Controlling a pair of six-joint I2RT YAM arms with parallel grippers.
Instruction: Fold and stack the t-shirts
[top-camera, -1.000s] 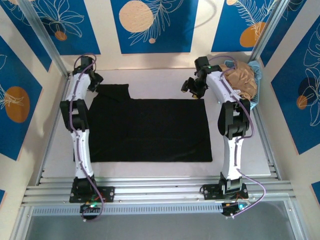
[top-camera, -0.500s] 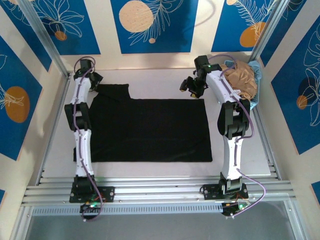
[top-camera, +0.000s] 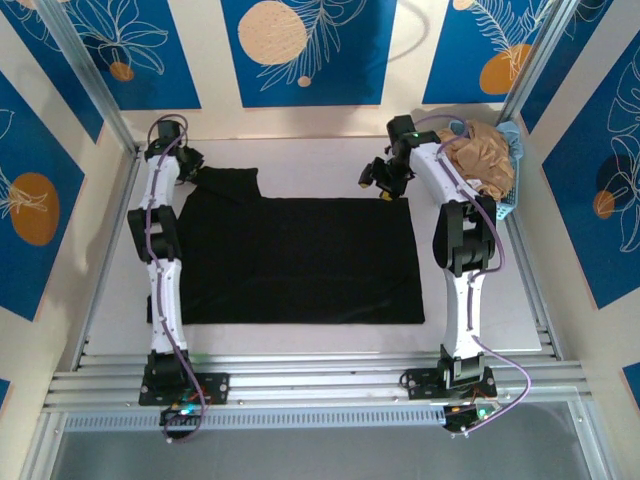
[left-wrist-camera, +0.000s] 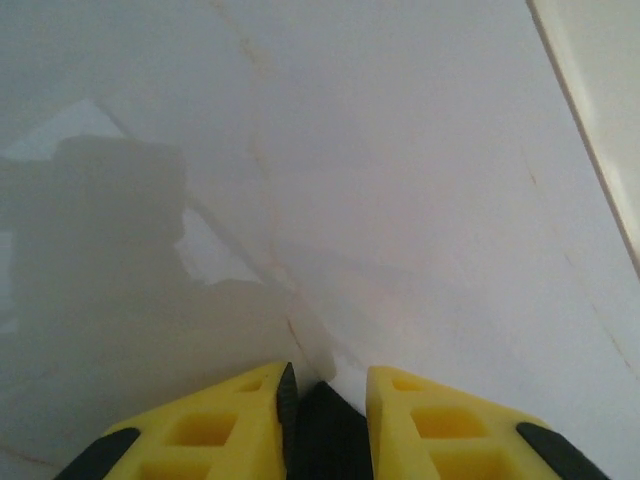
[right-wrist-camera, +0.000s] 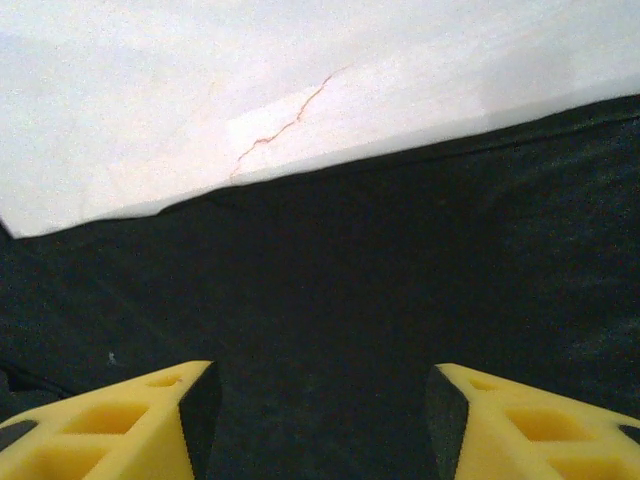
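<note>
On the table (top-camera: 300, 160) centre, your black shirt (top-camera: 300, 260) lies flat, print hidden. Your left gripper (top-camera: 190, 165) sits at its far-left corner, where one sleeve sticks out. In the left wrist view its fingers (left-wrist-camera: 220, 430) stand narrow, a tongue of black cloth (left-wrist-camera: 325, 430) lying between them over bare table. Your right gripper (top-camera: 385, 182) is at the shirt's far-right corner. Its fingers (right-wrist-camera: 120, 420) are spread wide over black cloth (right-wrist-camera: 400, 250), just inside the far edge; they do not touch it.

The shirt's long axis runs left to right across the table. Which way the neck points cannot be told.

You have two shirts: the black one, and one tan shirt (top-camera: 485, 160) bunched in the single blue basket (top-camera: 512, 200) at the far right, well apart from the black shirt.
</note>
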